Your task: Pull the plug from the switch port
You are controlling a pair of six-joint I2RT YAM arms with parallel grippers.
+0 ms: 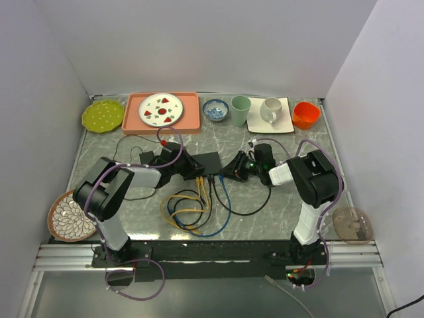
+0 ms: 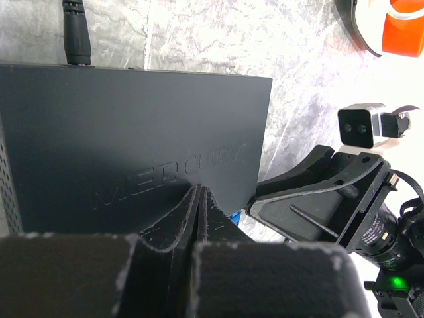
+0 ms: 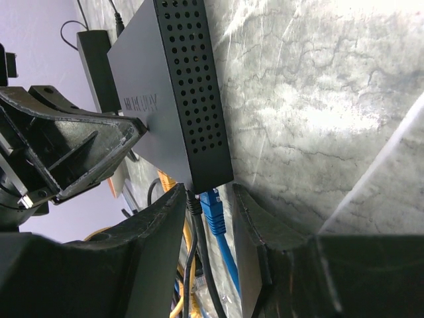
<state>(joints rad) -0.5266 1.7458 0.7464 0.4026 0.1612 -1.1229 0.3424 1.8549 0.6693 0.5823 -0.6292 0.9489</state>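
Matte black switch [image 3: 151,86], perforated side, blue plug [image 3: 212,211] at corner.

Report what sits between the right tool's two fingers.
In the right wrist view, the blue plug and a thin black cable lie in that gap, at the switch's near corner.

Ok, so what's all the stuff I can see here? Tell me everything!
switch: one, black, table middle
blue plug: one, at the switch's near edge
cables: several, yellow, blue, black, near the switch
adapter: one, black, left of the switch
tray: one, pink, far side
strawberry plate: one, white, on the tray
dotted plate: one, green, far left
small bowl: one, blue-patterned, far middle
cup: one, green, beside the bowl
mug: one, white, on the square plate
square plate: one, white, far right
orange cup: one, far right
patterned dish: one, near left
clear plate: one, near right
left gripper: shut, tip on the switch
right gripper: open, around the blue plug
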